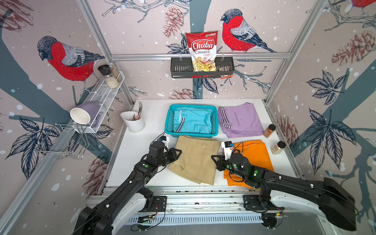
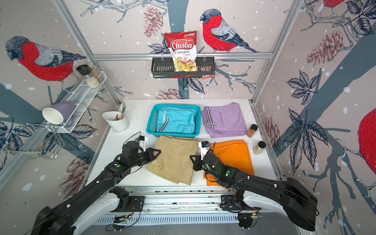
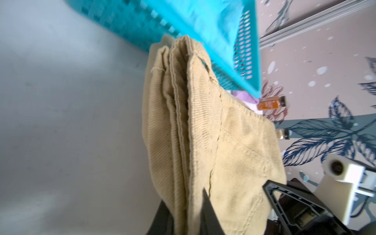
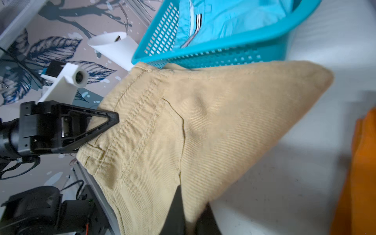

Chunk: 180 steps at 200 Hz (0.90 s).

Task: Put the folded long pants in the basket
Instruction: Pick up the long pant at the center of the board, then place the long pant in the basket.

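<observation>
Above white table (image 1: 138, 158) hung tan pants (image 1: 195, 162) pinched by left claw (image 1: 180, 151) and right claw (image 1: 212, 156), both clamped shut; beyond them, basket (image 1: 169, 122) held blue pants (image 1: 195, 123).

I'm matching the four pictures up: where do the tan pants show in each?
In a top view: tan pants just below centre.
In a top view: tan pants likewise.
Left wrist: they fill the middle.
Right wrist: they fill the middle.
Shared landmark: turquoise basket, right beside them.
</observation>
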Motion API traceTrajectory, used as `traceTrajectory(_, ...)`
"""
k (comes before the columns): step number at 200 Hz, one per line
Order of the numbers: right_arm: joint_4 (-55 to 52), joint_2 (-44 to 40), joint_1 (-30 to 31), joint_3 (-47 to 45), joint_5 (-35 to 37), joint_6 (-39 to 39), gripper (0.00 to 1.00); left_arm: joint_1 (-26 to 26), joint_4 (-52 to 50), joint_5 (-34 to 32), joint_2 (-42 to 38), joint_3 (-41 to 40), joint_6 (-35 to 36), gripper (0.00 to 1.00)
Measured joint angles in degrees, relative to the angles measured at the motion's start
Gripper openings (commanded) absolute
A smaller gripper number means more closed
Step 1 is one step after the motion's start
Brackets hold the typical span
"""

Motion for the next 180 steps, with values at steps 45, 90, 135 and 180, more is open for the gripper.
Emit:
traceTrajectory(45,-8.0,-2.1,-1.2,11.9,1.7,-3.2,0.0,0.0,-9.7,-1.4,-0.7,13.1,0.3,0.0)
traceTrajectory(90,-13.3,6.2,-11.8,27.1,-3.9,-7.3,0.0,2.3,-11.1,0.3,12.7,26.3,1.5,0.0)
traceTrajectory(135,-16.2,19.2,-24.2,39.6,-13.3,-9.5,0.0,10.0,-11.8,6.4,27.7,38.4,2.9,0.0)
traceTrajectory(180,-20.2,37.4,-29.1,54.1,-18.8,-12.6,0.0,13.7,-12.2,8.1,40.9,47.9,4.6,0.0)
